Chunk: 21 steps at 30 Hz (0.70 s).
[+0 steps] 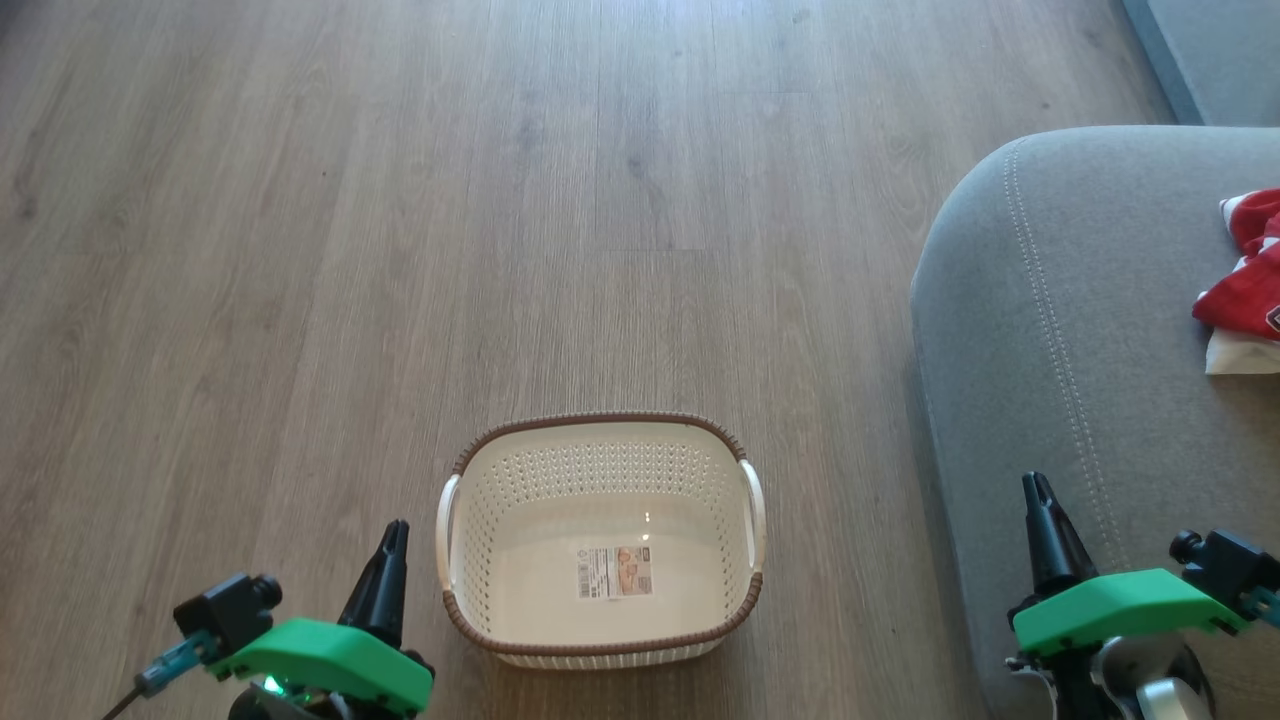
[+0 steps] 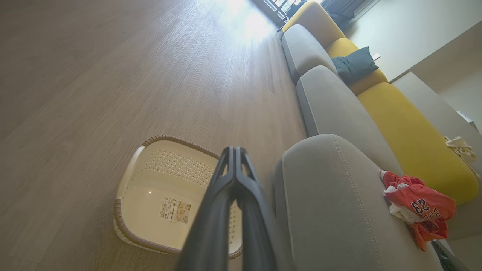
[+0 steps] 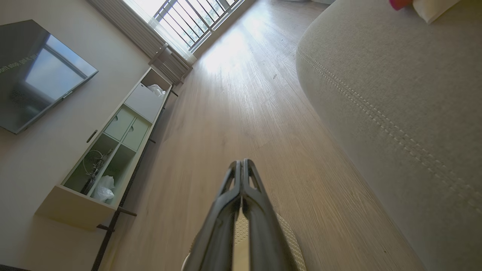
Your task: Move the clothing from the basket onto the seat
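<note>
Both shut and empty, left gripper [image 1: 397, 528] and right gripper [image 1: 1034, 483] flank the bare basket [image 1: 600, 418]. Clothing [image 1: 1245, 275] lies on the seat [image 1: 1050, 300], ahead-right of the right gripper. It looks soft, light, limp — I'd pinch a raised fold.

A teal pillow [image 2: 356, 66] leans on yellow backrest [image 2: 410, 135]; wall television [image 3: 37, 71] near shelf unit [image 3: 113, 150] holding, perhaps, cables [image 3: 94, 165].

Wood floor [image 1: 300, 250], basket [image 1: 600, 418] on it, clothing [image 1: 1250, 290] on seat [image 1: 1050, 330]

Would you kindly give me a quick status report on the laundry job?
Left gripper shut, empty, beside basket. Right gripper shut, empty, by seat. Basket bare; clothing lies on seat. Nothing in the way.
</note>
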Motion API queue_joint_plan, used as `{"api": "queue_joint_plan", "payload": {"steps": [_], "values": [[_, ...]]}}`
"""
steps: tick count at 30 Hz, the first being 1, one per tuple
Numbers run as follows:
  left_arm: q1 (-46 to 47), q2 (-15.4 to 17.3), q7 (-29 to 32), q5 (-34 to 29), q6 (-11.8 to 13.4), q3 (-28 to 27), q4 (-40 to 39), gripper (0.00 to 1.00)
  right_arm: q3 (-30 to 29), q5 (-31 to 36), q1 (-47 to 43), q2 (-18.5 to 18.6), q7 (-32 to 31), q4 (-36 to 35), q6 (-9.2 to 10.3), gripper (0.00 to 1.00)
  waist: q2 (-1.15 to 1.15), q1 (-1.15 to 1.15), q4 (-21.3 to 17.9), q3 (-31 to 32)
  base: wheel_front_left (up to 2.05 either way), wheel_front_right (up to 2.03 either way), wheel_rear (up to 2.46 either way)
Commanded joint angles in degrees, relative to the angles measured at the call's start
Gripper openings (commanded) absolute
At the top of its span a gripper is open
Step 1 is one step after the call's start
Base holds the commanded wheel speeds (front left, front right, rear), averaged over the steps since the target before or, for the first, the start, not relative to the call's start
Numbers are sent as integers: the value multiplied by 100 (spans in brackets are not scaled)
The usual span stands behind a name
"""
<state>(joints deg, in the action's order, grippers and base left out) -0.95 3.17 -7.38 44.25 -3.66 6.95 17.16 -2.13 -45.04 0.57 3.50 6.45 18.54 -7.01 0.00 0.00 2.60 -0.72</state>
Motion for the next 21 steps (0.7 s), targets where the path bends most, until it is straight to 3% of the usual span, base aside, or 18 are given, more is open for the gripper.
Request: {"api": "queue_joint_plan", "payload": {"steps": [1,21], "values": [[333,50,29,144,-45,-172,-215,0,-11,-150,318,-24,-49,-225,-20,0,0,0,-3,1,0,0,0],[431,60,355,1412,-135,-441,-243,0,-126,-1360,382,-34,-381,-285,-27,0,0,0,-71,15,0,0,0]]}}
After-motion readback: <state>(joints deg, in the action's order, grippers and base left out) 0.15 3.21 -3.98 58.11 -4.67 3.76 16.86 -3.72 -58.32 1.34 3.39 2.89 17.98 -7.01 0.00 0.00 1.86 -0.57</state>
